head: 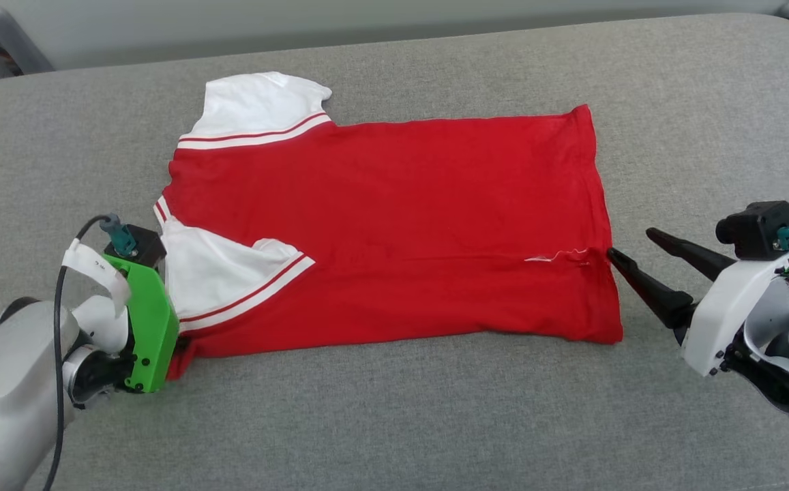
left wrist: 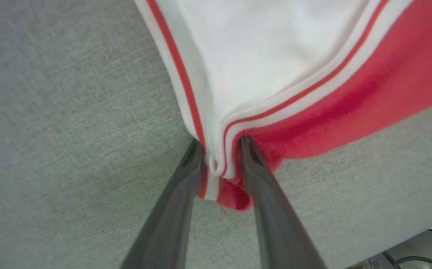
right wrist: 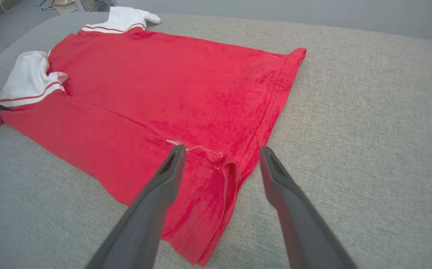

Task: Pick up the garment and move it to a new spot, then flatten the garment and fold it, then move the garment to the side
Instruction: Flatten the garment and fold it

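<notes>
The left gripper (left wrist: 221, 149) is pinching a bunched corner of the shirt (left wrist: 387, 74), its two dark fingers (left wrist: 171, 209) pressing in from either side of the fold. A white sleeve (left wrist: 268, 48) with red-and-white striped trim (left wrist: 178, 63) is narrowing into the gap between the tips, and a small tuft of red cloth is poking out just below them. The shirt is lying on a grey cushion (left wrist: 70, 112), whose edge is showing nearby, with a dark cable (left wrist: 413, 257) running beyond it.

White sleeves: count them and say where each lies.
2. One sleeve lies flat at the garment's far left corner; the other is folded onto the red body, its trim between the left gripper's fingers. None seems hidden.
</notes>
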Controlling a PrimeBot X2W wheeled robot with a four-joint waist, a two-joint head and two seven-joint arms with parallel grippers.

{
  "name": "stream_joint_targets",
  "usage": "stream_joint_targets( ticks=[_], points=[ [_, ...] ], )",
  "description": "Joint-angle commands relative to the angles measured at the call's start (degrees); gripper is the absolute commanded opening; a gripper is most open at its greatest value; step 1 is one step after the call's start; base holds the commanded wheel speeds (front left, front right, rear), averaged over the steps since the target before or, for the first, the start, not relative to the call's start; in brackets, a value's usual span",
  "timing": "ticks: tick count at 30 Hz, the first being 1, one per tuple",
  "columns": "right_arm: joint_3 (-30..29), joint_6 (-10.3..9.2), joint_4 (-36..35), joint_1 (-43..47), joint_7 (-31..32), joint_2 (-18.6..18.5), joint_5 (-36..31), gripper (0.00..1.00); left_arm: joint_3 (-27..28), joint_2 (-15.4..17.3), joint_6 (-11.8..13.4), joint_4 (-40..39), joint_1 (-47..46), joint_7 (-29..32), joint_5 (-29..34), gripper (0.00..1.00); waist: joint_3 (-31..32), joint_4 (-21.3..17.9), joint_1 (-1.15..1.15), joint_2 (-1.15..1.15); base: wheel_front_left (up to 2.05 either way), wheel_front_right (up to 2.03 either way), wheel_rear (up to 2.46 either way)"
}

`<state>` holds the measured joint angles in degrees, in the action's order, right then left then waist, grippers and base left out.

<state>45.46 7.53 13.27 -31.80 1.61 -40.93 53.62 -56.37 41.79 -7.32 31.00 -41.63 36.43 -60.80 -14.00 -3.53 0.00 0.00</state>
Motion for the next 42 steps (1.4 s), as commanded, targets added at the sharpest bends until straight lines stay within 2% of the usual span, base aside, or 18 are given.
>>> stream_joint_targets(
  ticks=[1,6,10,11,14,18,26,30,34,40,41,42],
  points=[
    [-1.35,-0.04,-1.41,-0.95,1.36,-1.50,0.19,1.00,-1.84,-1.29,-0.16,0.08,2.87,-2.09,0.01,0.00,0.82,0.53,0.00,0.00,0.00,0.00,0.00],
    [-4.01,-0.04,-4.92,-2.40,8.49,-5.85,1.06,1.00,-2.61,0.04,-0.16,-2.17,0.96,-7.16,1.46,0.00,1.84,1.57,0.00,0.00,0.00,0.00,0.00],
    [-5.21,-0.04,-7.87,-3.90,17.49,-8.62,2.22,1.00,-2.90,0.92,-0.16,-4.20,-0.61,-8.97,1.56,0.00,2.26,2.19,0.00,0.00,0.00,0.00,0.00],
    [-5.24,-0.04,-8.85,-4.37,26.19,-9.54,3.98,1.00,-3.24,1.52,-0.16,-5.73,-1.74,-9.84,1.93,0.00,2.27,2.62,0.00,0.00,0.00,0.00,0.00],
    [-5.43,-0.04,-8.10,-4.24,34.34,-9.14,6.26,1.00,-3.66,1.76,-0.16,-6.96,-2.78,-10.21,2.64,0.00,1.83,3.19,0.00,0.00,0.00,0.00,0.00],
    [-5.12,-0.04,-6.37,-3.61,40.70,-7.27,6.16,1.00,-3.86,1.53,-0.11,-8.15,-3.50,-10.70,3.31,0.00,0.91,3.87,0.00,0.00,0.00,0.00,0.00],
    [-4.59,-0.04,-2.53,-2.98,44.93,-1.59,3.58,1.00,-4.09,0.93,0.63,-9.50,-4.70,-10.92,4.50,0.00,-1.91,5.15,0.00,0.00,0.00,0.00,0.00],
    [-2.36,-0.04,0.15,-2.71,44.69,0.62,0.23,1.00,-4.04,0.46,0.89,-9.88,-5.63,-10.90,4.88,0.00,-3.39,5.89,0.00,0.00,0.00,0.00,0.00],
    [-0.93,-0.04,3.59,-1.55,43.33,3.15,-0.47,1.00,-3.99,-0.12,1.18,-9.93,-6.23,-11.26,5.24,0.00,-4.62,6.46,0.00,0.00,0.00,0.00,0.00],
    [3.36,-0.04,4.86,-0.54,42.06,3.66,-1.73,1.00,-4.04,-0.43,1.35,-9.44,-6.04,-11.85,5.23,0.00,-5.28,6.57,0.00,0.00,0.00,0.00,0.00],
    [3.83,-0.04,4.63,-0.70,41.62,3.59,-1.79,0.73,-4.06,-0.41,1.35,-9.32,-5.92,-11.96,5.20,0.00,-5.23,6.50,0.00,0.00,0.00,0.00,0.00],
    [4.20,-0.04,4.36,-1.03,40.78,3.41,-1.92,0.00,-4.09,-0.37,1.35,-9.15,-5.74,-12.09,5.14,0.00,-5.09,6.39,0.00,0.00,0.00,0.00,0.00]
  ],
)
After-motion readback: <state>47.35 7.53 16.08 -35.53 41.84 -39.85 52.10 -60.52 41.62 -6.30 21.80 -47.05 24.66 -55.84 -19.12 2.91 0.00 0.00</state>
